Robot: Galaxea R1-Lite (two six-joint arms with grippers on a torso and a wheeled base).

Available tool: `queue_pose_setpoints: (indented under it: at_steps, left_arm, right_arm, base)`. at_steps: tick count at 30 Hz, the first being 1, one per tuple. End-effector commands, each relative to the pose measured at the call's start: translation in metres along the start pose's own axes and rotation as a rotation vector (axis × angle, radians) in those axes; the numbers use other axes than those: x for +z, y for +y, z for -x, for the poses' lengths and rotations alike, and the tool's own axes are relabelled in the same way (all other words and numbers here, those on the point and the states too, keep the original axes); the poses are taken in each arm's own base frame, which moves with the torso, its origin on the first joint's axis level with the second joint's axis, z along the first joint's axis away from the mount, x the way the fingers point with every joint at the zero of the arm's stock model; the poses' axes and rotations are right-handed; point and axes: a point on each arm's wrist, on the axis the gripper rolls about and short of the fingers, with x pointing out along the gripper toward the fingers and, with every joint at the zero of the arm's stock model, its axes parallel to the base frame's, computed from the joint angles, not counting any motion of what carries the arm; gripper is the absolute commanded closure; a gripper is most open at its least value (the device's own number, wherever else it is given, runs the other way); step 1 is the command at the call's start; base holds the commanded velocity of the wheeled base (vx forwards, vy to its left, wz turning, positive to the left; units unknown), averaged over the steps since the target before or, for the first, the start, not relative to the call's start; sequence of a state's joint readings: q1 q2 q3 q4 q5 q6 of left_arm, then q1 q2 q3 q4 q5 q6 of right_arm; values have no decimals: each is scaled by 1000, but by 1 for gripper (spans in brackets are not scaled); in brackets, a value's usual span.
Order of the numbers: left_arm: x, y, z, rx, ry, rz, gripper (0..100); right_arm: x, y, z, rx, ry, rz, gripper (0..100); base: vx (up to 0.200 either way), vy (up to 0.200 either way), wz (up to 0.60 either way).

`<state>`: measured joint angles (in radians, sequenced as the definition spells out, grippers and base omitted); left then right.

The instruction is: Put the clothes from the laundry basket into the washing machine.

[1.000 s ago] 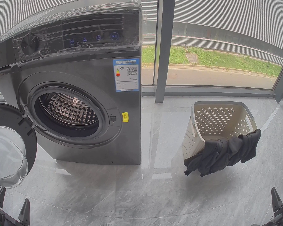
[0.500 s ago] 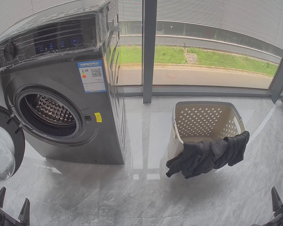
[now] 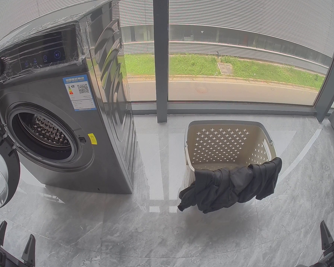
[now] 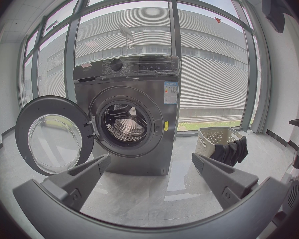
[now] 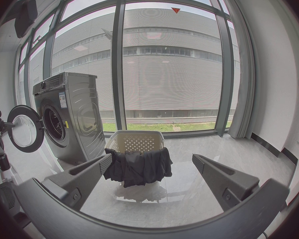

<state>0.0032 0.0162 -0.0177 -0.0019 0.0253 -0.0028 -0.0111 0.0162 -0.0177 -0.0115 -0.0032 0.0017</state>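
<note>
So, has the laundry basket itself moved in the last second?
No. The whole head view slid, so the camera moved; the laundry basket keeps its spot right of the window pillar, dark clothes still draped over its near rim.

Head looks down; both low wrists face basket (image 3: 228, 145).

Window (image 3: 248, 38) daylight glares brightly off the floor (image 3: 211, 234).

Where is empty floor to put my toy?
The bare floor between the washing machine and the laundry basket is free, and so is the wide stretch in front of both. It is crowded by the machine's open door and where the dark clothes hang over the basket's front rim.
</note>
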Motion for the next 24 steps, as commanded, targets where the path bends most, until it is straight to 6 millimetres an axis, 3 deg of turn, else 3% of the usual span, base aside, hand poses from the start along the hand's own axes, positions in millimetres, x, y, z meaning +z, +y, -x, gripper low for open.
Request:
queue_pose_setpoints:
  at_steps: [1,19,24]
  left_arm:
    - [-5,0,0,-1,0,0,0]
    - [-5,0,0,1,-1,0,0]
    - [-5,0,0,-1,-1,0,0]
  right_arm:
    - [-5,0,0,0,1,-1,0]
    - [-5,0,0,-3,1,0,0]
    - [-5,0,0,-1,1,0,0]
  base:
    - [0,0,0]
    - [0,-200,0]
    - [0,0,0]
